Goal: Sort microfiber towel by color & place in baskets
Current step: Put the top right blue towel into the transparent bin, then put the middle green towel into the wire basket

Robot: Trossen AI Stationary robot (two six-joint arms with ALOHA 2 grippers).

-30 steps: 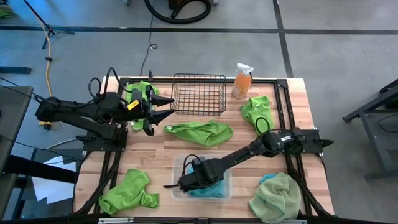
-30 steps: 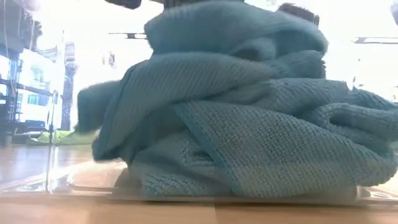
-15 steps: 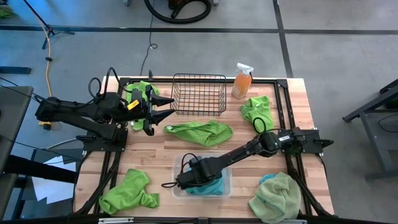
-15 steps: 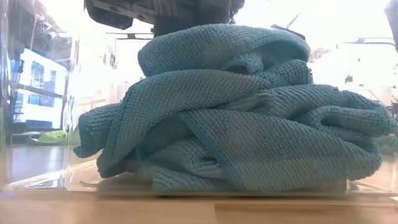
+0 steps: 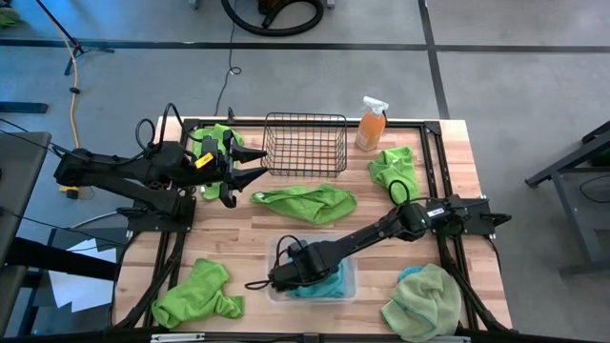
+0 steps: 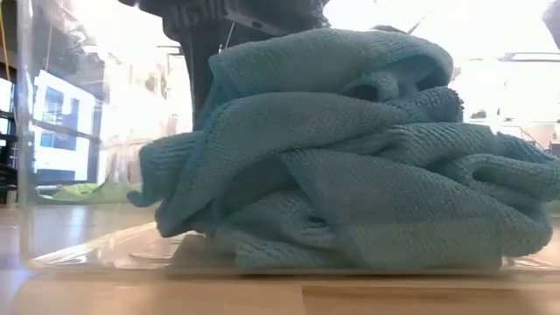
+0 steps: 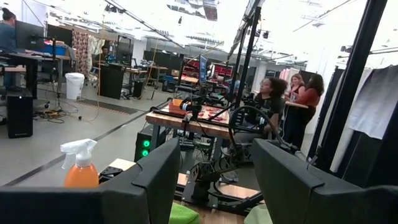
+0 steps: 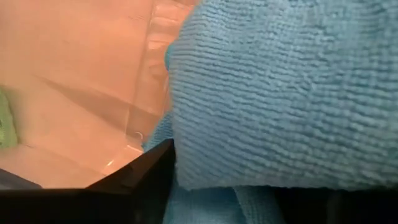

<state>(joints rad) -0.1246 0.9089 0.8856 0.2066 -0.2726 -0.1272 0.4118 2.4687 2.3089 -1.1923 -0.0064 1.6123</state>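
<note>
The clear tub point(image 5: 351, 269) stands near the table's front edge and holds a pile of turquoise towels point(image 5: 326, 284) point(image 6: 350, 175). My right gripper point(image 5: 271, 281) point(image 8: 230, 194) reaches into the tub at the pile's left end, open, with turquoise cloth between its fingers. My left gripper point(image 5: 255, 162) point(image 7: 214, 186) hovers open and empty beside the black wire basket point(image 5: 305, 143). Lime green towels lie at mid-table point(image 5: 307, 202), front left point(image 5: 200, 292), back right point(image 5: 395, 170) and under the left arm point(image 5: 215, 135). A pale sage towel point(image 5: 424, 301) lies front right. My right gripper straddles the upper left part of the turquoise pile point(image 8: 261, 99) with its fingers apart. The cloth lies against the inner side of one finger point(image 8: 144, 175); the other finger is hidden by cloth. The pile rests on the tub's floor, slack.
An orange spray bottle point(image 5: 372, 124) stands at the back, right of the wire basket. The black frame rails run along the table's left and right sides. Bare wood shows between the basket and the tub. People sit at desks in the room beyond.
My right gripper has shifted a little toward the table's left and near edges inside the tub. The turquoise pile has moved with it and changed shape, and in the low view a dark finger now stands down beside the pile's left side.
</note>
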